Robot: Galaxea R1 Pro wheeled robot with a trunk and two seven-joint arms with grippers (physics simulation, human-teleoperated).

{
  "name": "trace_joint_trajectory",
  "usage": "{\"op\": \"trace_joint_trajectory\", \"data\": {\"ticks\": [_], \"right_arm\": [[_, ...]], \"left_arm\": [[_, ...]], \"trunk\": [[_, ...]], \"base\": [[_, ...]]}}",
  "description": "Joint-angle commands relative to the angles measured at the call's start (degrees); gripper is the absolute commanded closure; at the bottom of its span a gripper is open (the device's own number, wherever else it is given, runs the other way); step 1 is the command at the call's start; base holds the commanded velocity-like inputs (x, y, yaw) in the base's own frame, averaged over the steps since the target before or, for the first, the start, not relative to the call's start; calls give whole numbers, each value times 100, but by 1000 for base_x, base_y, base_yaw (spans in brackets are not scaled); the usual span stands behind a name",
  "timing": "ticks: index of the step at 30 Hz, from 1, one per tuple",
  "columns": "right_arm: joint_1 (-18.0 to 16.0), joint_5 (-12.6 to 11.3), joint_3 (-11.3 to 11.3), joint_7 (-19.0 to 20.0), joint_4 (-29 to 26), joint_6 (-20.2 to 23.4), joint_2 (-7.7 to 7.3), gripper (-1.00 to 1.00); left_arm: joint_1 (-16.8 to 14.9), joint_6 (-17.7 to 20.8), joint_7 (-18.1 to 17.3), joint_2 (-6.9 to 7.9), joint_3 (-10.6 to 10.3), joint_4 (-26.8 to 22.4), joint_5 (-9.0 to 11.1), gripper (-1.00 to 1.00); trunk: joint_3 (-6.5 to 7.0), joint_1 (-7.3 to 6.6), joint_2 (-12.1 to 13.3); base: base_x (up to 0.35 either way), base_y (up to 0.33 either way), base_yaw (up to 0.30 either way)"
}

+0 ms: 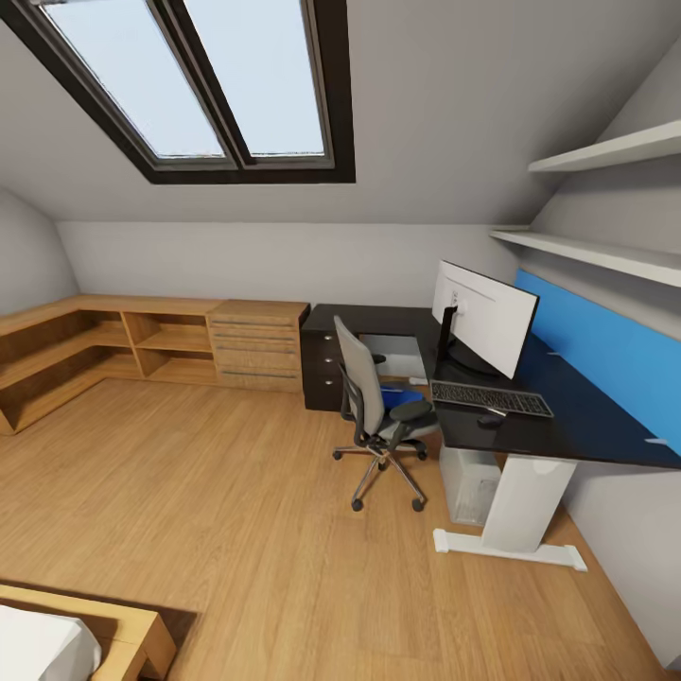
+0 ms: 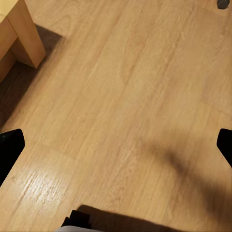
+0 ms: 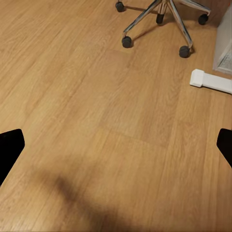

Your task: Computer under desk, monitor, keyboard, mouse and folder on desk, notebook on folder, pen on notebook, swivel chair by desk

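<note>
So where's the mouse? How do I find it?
Look at the big black desk under the blue wall panel, where the wide monitor stands. In front of it lies a long keyboard. The mouse is the small black lump just in front of the keyboard, by the desk's edge, far smaller than anything beside it.

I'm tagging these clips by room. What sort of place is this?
Likely an attic bedroom with a work corner: a skylight in the sloped ceiling, a desk with a monitor and swivel chair, and a bed corner.
</note>
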Motion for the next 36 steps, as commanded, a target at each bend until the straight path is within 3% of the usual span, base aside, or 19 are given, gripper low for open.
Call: {"op": "trace_joint_trajectory", "data": {"ticks": [1,22,30,36], "right_arm": [[-4,2,11,-1,7,-8,0,-100],[-4,-30,-31,-31,440,35,3,-100],[-6,-341,-111,-118,775,387,-2,-100],[-12,-597,-128,-680,760,406,-20,-100]], "left_arm": [[-3,-17,1,-3,-1,2,17,-100],[-1,-12,12,2,7,27,12,-100],[-3,-19,8,1,0,28,12,-100],[-3,-4,8,1,4,52,18,-100]], "trunk": [[-26,23,-47],[-403,484,-889],[-547,660,-1210],[-654,792,-1451]], "base": [[0,0,0],[0,0,0],[0,0,0],[0,0,0]]}}
